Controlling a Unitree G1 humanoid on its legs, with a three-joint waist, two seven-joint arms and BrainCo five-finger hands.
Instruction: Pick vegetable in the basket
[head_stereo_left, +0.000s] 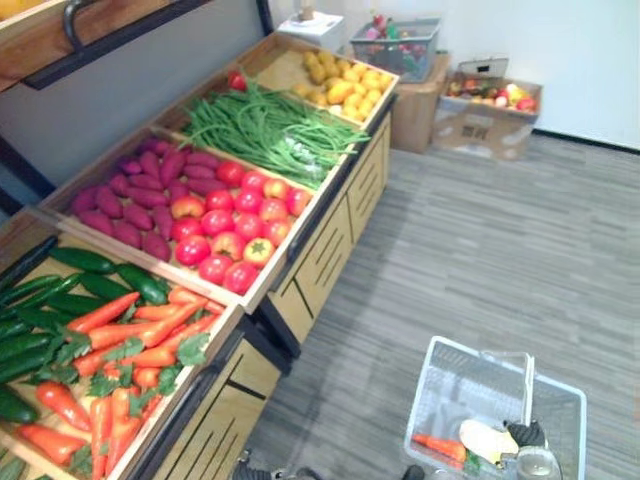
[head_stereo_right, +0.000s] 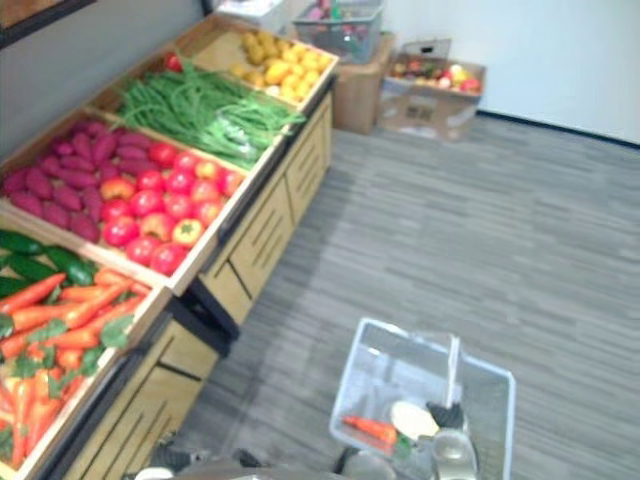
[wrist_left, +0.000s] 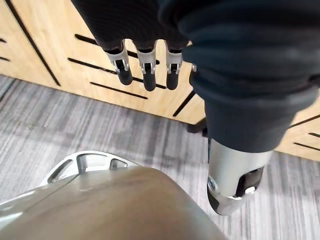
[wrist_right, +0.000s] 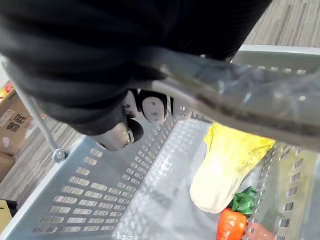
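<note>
Right hand (wrist_right: 150, 107): fingers curled round the clear handle (wrist_right: 240, 100) of the pale grey basket (head_stereo_left: 465, 390), gripping it. The basket hung from that hand above the grey plank floor (head_stereo_left: 480, 250).

In the basket: one pale yellow-white cabbage (wrist_right: 225, 170) lying on the bottom. One orange carrot (wrist_right: 231, 226) with green leaves lay just beside the cabbage, touching its lower end. These were the picked vegetables; both sat under the handle, towards the near wall of the basket.

Left hand (wrist_left: 145, 67): fingers straight and relaxed, thumb apart, nothing held. It hung in front of the slotted wooden front (wrist_left: 50, 45) of the display stand.

Display stand (head_stereo_left: 330, 235): on the basket's left, running away from it.
- Nearest the basket: bin of carrots (head_stereo_left: 130, 340) with cucumbers (head_stereo_left: 90, 275) beyond them.
- Next bin out: red tomatoes (head_stereo_left: 225, 225), with purple sweet potatoes (head_stereo_left: 140, 200) on their far side from the basket.
- Next: green beans (head_stereo_left: 270, 130).
- Farthest from the basket: yellow produce (head_stereo_left: 345, 85), kind not clear.

Well beyond the basket, by the wall: cardboard boxes (head_stereo_left: 480, 115) and a second grey basket (head_stereo_left: 400, 45) holding produce.
</note>
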